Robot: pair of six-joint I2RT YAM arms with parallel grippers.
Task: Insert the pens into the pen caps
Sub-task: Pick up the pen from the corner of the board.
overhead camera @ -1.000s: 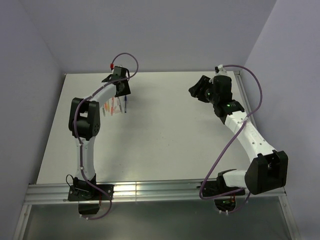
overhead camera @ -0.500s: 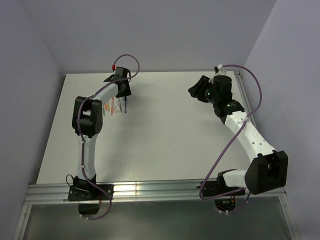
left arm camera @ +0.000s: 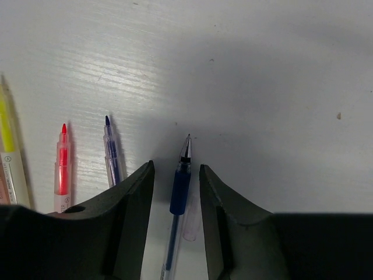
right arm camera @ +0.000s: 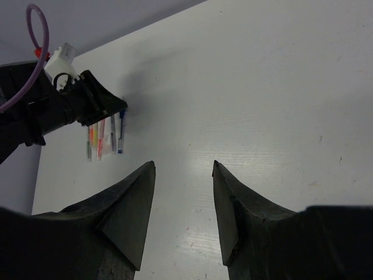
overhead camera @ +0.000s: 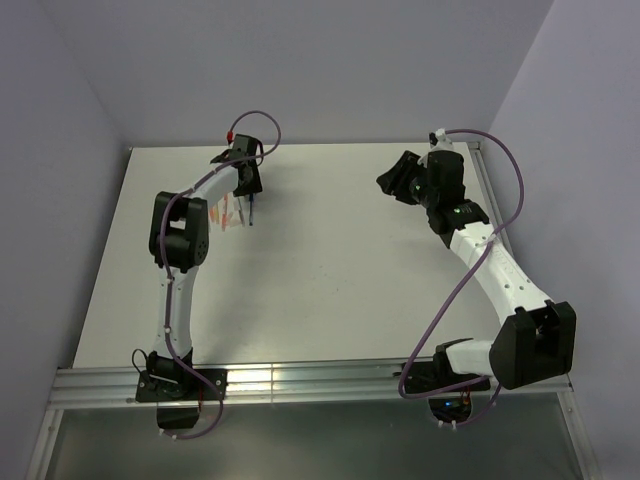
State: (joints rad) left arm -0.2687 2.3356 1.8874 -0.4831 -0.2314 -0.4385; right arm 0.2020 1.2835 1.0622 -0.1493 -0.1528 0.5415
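Left gripper [left arm camera: 176, 168] | pointing down, parted astride blue pen [left arm camera: 180, 195] | right gripper [right arm camera: 183, 169] raised, spread, empty

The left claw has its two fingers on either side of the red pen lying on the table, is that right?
Not quite. The left wrist view shows that the pen between the fingers of the left claw is the dark blue pen. The red pen lies off to one side, outside the fingers. The rest is right: the claw is open, with one finger on each side of a pen lying on the table.
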